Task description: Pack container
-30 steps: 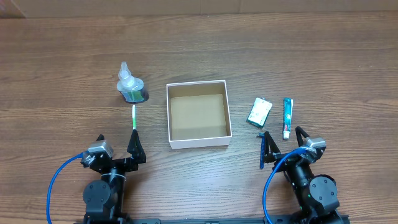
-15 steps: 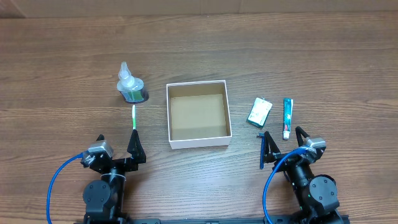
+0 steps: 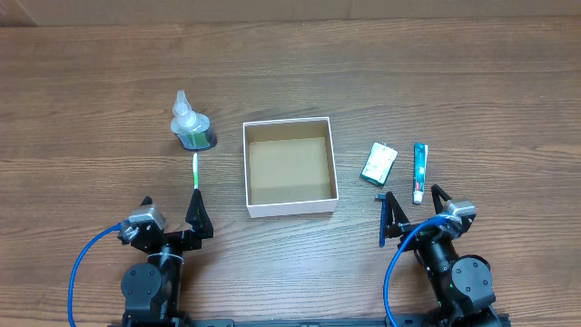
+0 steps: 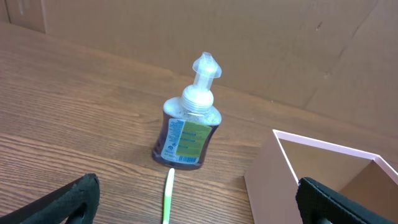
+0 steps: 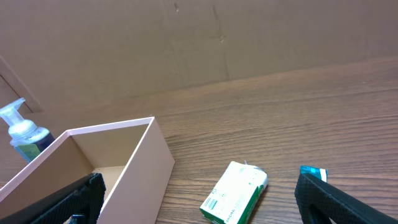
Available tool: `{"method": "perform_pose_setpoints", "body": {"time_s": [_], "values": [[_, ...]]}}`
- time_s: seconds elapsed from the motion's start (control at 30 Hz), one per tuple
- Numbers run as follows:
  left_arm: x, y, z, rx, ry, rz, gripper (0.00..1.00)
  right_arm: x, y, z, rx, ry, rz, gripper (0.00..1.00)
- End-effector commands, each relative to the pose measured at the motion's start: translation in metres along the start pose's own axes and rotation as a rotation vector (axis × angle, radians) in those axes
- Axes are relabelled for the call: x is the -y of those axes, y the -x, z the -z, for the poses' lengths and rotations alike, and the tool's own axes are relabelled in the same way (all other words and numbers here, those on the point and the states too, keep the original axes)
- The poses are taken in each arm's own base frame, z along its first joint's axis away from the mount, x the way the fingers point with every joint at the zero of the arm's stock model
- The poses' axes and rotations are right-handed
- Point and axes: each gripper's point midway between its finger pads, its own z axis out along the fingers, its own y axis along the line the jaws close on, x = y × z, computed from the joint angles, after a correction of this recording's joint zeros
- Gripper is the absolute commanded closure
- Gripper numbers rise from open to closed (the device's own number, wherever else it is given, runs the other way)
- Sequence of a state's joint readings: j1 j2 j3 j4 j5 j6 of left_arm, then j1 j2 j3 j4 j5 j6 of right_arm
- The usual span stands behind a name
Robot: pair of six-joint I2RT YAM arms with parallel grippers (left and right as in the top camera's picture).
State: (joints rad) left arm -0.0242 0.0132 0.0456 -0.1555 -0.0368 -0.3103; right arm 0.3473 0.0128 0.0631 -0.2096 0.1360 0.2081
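Fig.: packing not yet begun. The container [image 3: 290, 166] sits empty mid-table between the arms; L gripper [image 3: 171, 209] and R gripper [image 3: 413, 205] hang near the front edge, jaws spread wide, holding nothing. First pick, prob. nearest item per side: toothbrush [image 3: 195, 171] for L, blue razor for R. Descend from above w/ jaws across the narrow axis, release low inside the walls.

In my left wrist view the container [image 4: 323, 168] runs off the right and bottom edges, and the green stick [image 4: 168, 196] is cut off at the bottom. In my right wrist view the bottle [image 5: 22, 134] is half hidden behind the container's wall, and the tube [image 5: 313, 173] shows only its end. Overhead, the packet [image 3: 379, 163] carries print too small to read.
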Motion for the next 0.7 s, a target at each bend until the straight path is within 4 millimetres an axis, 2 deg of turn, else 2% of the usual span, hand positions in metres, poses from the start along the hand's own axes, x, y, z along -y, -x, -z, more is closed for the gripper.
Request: {"method": "perform_pose_setpoints", "body": {"time_s": [0.0, 0.43, 0.53, 0.67], "values": [[0.001, 0.000, 0.000, 0.005, -0.009, -0.018, 0.00, 0.000, 0.004, 0.001, 0.019, 0.002, -0.003, 0.00], [0.001, 0.000, 0.000, 0.005, -0.009, -0.018, 0.00, -0.001, 0.004, 0.002, -0.001, 0.005, -0.001, 0.00], [0.001, 0.000, 0.000, 0.005, -0.009, -0.018, 0.00, -0.003, 0.022, 0.008, 0.015, -0.009, -0.010, 0.00], [0.001, 0.000, 0.000, 0.005, -0.009, -0.018, 0.00, 0.001, 0.077, 0.024, -0.025, -0.127, 0.001, 0.00]]}}
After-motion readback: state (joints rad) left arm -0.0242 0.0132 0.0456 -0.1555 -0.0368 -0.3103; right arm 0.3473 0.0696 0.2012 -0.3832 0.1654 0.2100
